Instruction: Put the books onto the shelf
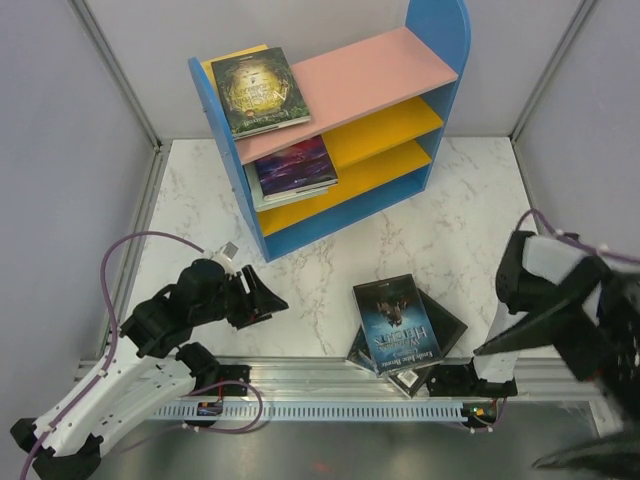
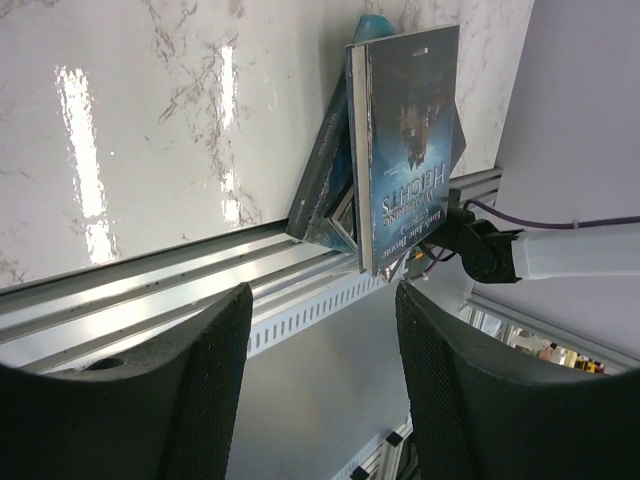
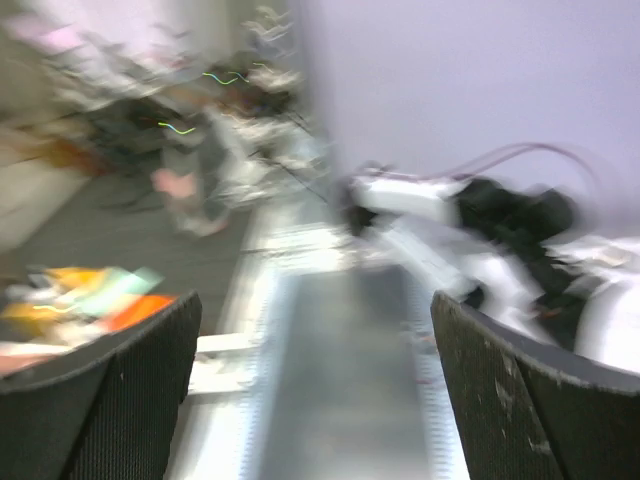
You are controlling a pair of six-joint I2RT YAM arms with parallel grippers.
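Observation:
The shelf [image 1: 370,75] stands at the back of the table. On its pink top board a dark green book [image 1: 258,90] lies on a yellow one [image 1: 232,56]. A purple galaxy book [image 1: 293,165] tops a small stack on the middle yellow board. Near the front rail a dark blue book [image 1: 395,322] [image 2: 410,140] lies on a black one [image 1: 448,322] [image 2: 325,180]. My left gripper [image 1: 268,300] [image 2: 325,380] hovers open and empty left of that pile. My right gripper [image 1: 540,398] [image 3: 315,390] is raised at the right, wide open, holding nothing.
The metal front rail [image 1: 330,385] [image 2: 150,290] runs just below the pile. Grey walls close in the marble table [image 1: 450,230] on three sides. The right wrist view is motion-blurred and looks along the rail toward the left arm [image 3: 450,215].

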